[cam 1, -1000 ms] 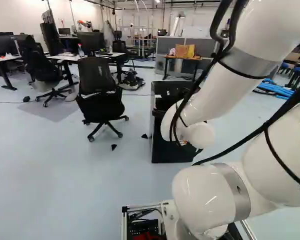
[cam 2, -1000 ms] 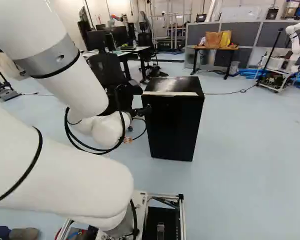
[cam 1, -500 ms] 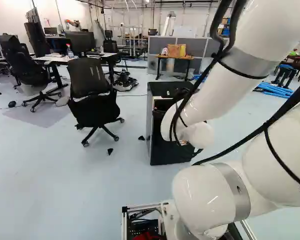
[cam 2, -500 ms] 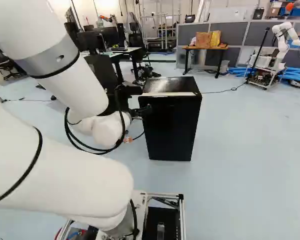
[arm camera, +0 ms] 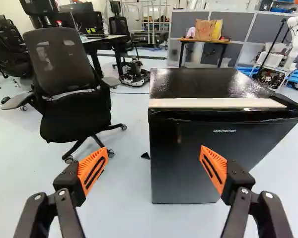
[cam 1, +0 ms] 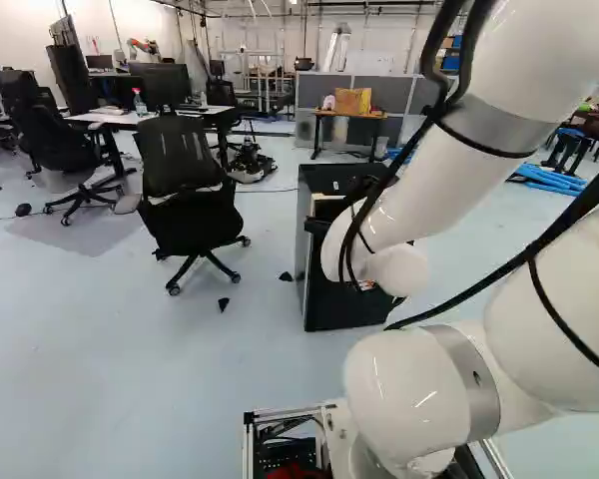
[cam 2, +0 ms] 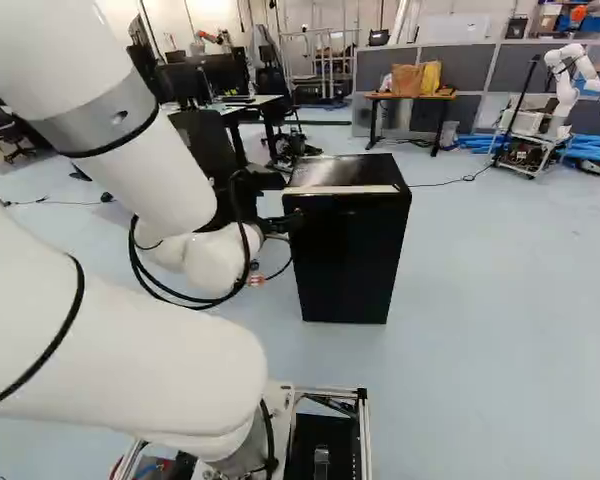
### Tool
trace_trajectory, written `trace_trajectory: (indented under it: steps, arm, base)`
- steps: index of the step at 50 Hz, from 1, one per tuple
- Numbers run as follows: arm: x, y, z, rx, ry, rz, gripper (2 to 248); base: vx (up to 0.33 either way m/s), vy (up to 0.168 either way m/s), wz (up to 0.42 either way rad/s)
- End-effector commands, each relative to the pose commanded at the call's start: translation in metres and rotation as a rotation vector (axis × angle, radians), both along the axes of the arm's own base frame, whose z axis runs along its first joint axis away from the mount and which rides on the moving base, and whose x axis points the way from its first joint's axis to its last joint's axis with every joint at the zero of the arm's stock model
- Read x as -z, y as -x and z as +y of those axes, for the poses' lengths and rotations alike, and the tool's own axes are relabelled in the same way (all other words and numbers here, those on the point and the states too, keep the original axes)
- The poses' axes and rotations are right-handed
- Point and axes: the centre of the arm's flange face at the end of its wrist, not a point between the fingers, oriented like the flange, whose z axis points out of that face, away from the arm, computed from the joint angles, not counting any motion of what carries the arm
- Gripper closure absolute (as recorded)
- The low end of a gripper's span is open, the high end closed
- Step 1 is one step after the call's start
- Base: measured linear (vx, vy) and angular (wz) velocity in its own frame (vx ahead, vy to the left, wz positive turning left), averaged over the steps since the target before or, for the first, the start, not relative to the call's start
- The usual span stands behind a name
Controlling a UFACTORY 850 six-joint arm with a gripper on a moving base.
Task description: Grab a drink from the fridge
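Observation:
The gripper point(cam 2: 283, 222) is a dark shape by the black fridge's upper left part in the right base view. In the wrist view my gripper point(arm camera: 154, 151) stands open with nothing between its orange pads. One finger is beside the fridge, over the floor; the other overlaps the front of the fridge point(arm camera: 188, 163). I see no contact between them. The black fridge point(cam 2: 348, 260) stands upright on the floor, a pale strip along its top's front edge. Whether its door is fully shut I cannot tell. No drink can be seen.
A black office chair point(arm camera: 69, 99) stands beside the fridge. Farther back are desks point(cam 1: 130, 118), a small table point(cam 2: 410, 97) with bags on it, and grey partitions point(cam 2: 475, 68). Another robot point(cam 2: 565, 85) stands at the far right of the right base view.
The base has moved: background things have shifted left in both base views, then the fridge and chair slightly right. My arm holds the same pose against its lowest joint.

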Motion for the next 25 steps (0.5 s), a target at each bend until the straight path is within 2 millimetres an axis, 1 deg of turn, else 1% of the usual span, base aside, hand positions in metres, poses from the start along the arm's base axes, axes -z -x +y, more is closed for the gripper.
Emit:
trace_trajectory:
  steps: [25]
  arm:
    - [0.0000, 0.0000, 0.0012, 0.001, -0.003, 0.000, 3]
  base:
    - [0.000, 0.002, 0.001]
